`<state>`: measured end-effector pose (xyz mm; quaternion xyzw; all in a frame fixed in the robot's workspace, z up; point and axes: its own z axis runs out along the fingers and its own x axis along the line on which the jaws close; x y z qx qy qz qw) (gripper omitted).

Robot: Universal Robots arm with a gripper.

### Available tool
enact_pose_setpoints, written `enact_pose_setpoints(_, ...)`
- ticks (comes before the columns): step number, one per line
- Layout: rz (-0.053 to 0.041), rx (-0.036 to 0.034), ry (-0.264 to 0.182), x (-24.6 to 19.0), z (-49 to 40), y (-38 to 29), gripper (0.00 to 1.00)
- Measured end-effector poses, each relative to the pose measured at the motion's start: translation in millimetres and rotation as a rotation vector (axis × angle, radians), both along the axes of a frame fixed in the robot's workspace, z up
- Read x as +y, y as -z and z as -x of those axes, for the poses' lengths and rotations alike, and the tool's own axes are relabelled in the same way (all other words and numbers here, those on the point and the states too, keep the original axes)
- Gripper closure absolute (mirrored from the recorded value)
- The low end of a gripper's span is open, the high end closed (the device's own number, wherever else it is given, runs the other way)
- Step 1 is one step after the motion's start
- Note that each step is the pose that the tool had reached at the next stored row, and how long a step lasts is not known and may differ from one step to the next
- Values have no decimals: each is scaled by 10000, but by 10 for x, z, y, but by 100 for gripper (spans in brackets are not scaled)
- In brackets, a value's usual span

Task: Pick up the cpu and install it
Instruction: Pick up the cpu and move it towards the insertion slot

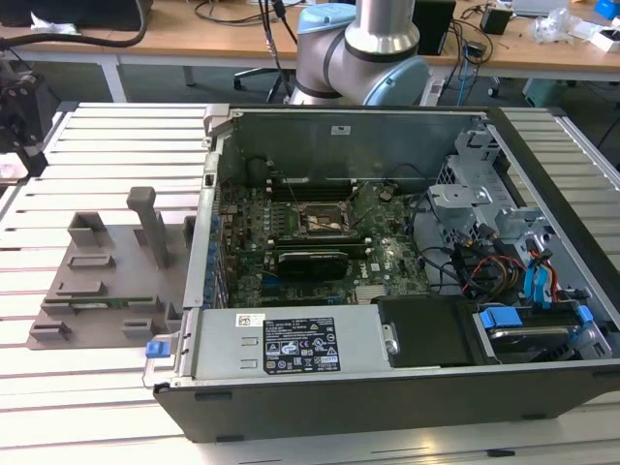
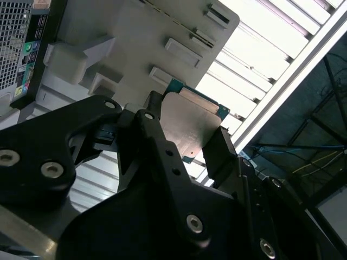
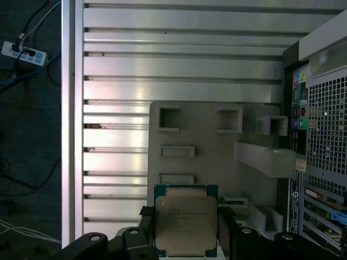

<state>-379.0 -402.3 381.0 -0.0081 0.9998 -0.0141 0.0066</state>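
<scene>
on the slatted table, the open computer case lies beside the grey fixture, its motherboard exposed. over that fixture, in both wrist views, the gripper has its fingers pinching the cpu by two opposite edges, so pickup looks done. the socket appears unfilled: the install is not yet done.

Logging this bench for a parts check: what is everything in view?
table: one, silver, slatted, under everything.
case: one, black, open, on the table.
motherboard: one, green, inside the case.
socket: one, dark, on the motherboard.
tray: one, grey, on the table, exterior view's left of the case.
cpu: one, silvery with green edge, held near the tray.
arm: one, grey and blue, behind the case.
gripper: one, black, shut on the cpu.
</scene>
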Motion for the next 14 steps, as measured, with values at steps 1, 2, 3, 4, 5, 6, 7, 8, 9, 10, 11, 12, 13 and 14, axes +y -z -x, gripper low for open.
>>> enact_pose_setpoints(1, -3, 1, 1, 0, 0, -1, 45)
enact_pose_setpoints(2, -6, 2, 1, 0, 0, -1, 45)
enact_pose_setpoints(3, -9, 3, 1, 0, 0, -1, 45)
enact_pose_setpoints(4, -34, 4, 0, -1, 0, -3, 45)
enact_pose_setpoints(5, -100, 3, 0, 0, 0, -4, 45)
enact_pose_setpoints(6, -108, 2, 0, 1, 0, -12, 45)
enact_pose_setpoints(7, -109, 2, -1, 1, 0, -31, 45)
enact_pose_setpoints(8, -110, 2, -4, 2, -1, -62, 45)
enact_pose_setpoints(9, -110, 2, -4, 3, -1, -73, 45)
enact_pose_setpoints(10, -112, 1, -4, 4, -1, -74, 45)
enact_pose_setpoints(11, -115, 0, -3, 4, -1, -74, 45)
enact_pose_setpoints(12, -116, 1, -3, 4, -1, -74, 45)
enact_pose_setpoints(13, -115, 2, -3, 4, 0, -75, 45)
enact_pose_setpoints(14, -117, 2, -2, 4, -1, -75, 45)
